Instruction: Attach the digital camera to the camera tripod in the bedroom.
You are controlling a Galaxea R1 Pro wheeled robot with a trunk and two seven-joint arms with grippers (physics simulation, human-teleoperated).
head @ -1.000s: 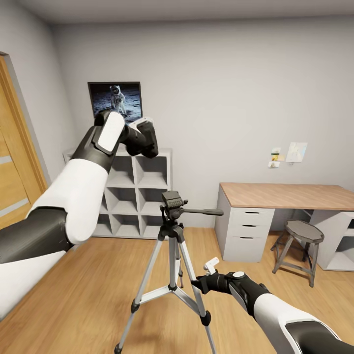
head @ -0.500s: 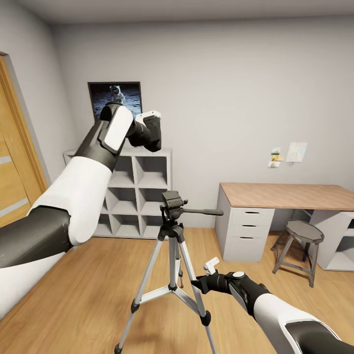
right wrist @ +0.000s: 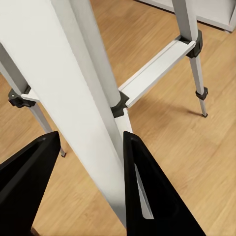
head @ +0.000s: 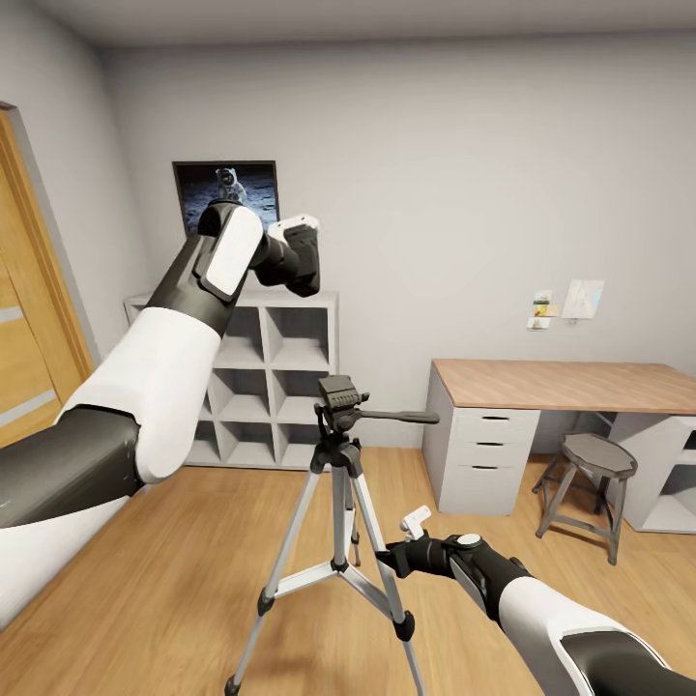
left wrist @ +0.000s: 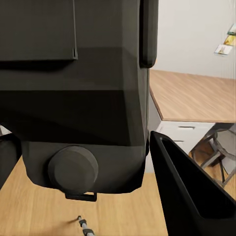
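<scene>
My left gripper [head: 282, 261] is raised high in front of the grey wall and is shut on the digital camera [head: 298, 259]. In the left wrist view the camera's black body [left wrist: 83, 98] sits between the dark fingers [left wrist: 189, 196]. The camera tripod [head: 338, 464] stands on the wood floor below and to the right of it. Its black head [head: 338, 394] is bare and the pan handle [head: 401, 417] points right. My right gripper [head: 389, 559] is low at the tripod's right front leg. In the right wrist view its fingers close on both sides of the silver leg [right wrist: 93, 123].
A white cube shelf [head: 266, 377] stands against the back wall under an astronaut poster [head: 227, 193]. To the right is a wood-topped desk [head: 561, 382] with drawers and a stool [head: 592, 483]. A wooden door [head: 29, 338] is at the left.
My left arm has lifted the camera slightly up and to the right over the last second, then held still. The right arm and the tripod have not moved.
</scene>
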